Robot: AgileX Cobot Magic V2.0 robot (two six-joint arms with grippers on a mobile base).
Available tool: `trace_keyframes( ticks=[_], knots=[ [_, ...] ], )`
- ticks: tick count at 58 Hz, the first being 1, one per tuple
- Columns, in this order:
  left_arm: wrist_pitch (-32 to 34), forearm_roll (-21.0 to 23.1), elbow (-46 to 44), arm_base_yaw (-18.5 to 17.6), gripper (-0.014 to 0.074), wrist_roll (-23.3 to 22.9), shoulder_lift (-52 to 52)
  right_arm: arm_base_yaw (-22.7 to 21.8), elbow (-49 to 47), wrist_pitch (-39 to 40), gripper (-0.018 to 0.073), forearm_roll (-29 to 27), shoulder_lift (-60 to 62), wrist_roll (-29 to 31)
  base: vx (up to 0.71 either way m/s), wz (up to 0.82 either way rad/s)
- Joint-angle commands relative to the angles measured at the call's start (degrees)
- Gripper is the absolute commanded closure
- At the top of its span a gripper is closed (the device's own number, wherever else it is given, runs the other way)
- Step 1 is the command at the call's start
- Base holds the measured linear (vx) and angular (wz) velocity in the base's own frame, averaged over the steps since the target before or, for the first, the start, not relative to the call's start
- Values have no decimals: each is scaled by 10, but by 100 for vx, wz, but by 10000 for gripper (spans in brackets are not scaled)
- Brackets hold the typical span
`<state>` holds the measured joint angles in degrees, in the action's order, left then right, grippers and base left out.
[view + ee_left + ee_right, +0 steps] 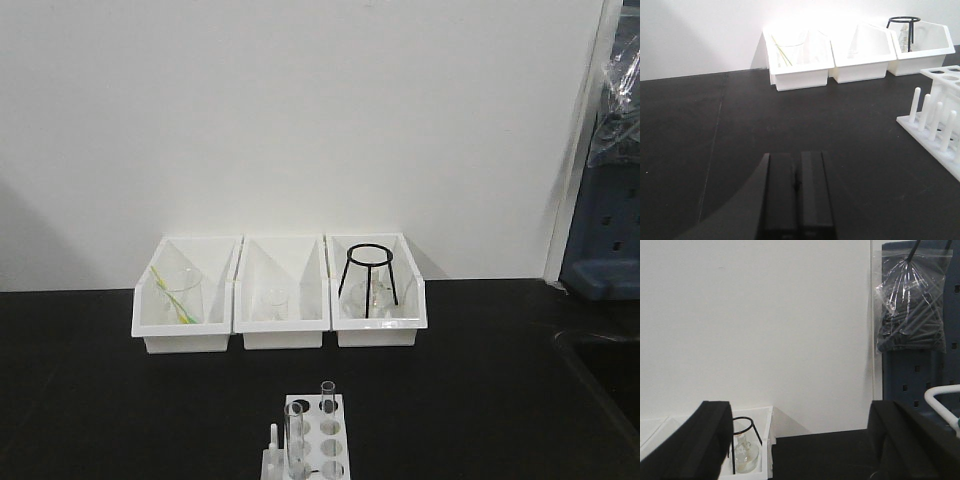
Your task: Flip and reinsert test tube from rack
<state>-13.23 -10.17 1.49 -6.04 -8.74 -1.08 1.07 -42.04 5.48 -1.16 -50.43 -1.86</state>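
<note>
Left pincer [796, 187] pressed together over bare worktop [740, 130], rack [946, 97] beside it. Right pincer [805, 450] spread wide, empty, aimed at the wall. Tube [293, 435] upright in rack, thinner tube [327, 393] apart in a back hole. Risk: a reach could knock the thinner tube or pegs [917, 105] and tip the rack; smooth glass may slip mid-flip.

1. The left gripper [798, 156] is matt black, with two flat, straight-edged, rectangular fingers [781, 190].
2. A curved black piece of the same gripper flares out on its left side.
3. The right gripper [800, 410] is also matt black, and its fingers [705, 440] are thick, blocky slabs with squared edges.
</note>
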Motion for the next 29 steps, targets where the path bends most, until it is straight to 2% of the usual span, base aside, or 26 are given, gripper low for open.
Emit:
trace_keyframes(
  ticks=[1,4,9,19,23,28,29],
  knots=[
    [46,3,-2,0,602,-5,-5,28,35,72,-14,23,-8,-1,0,0],
    [46,3,-2,0,602,-5,-5,64,74,99,3,35,-19,-7,0,0],
    [46,3,-2,0,602,-5,-5,146,143,170,31,61,-51,-8,0,0],
    [46,3,-2,0,602,-5,-5,283,196,332,43,120,-174,-3,0,0],
    [46,3,-2,0,602,-5,-5,314,189,389,43,134,-239,-1,0,0],
    [46,3,-2,0,602,-5,-5,326,167,439,43,146,-297,-3,0,0],
    [46,3,-2,0,602,-5,-5,326,125,458,43,155,-354,-12,0,0]
  ],
)
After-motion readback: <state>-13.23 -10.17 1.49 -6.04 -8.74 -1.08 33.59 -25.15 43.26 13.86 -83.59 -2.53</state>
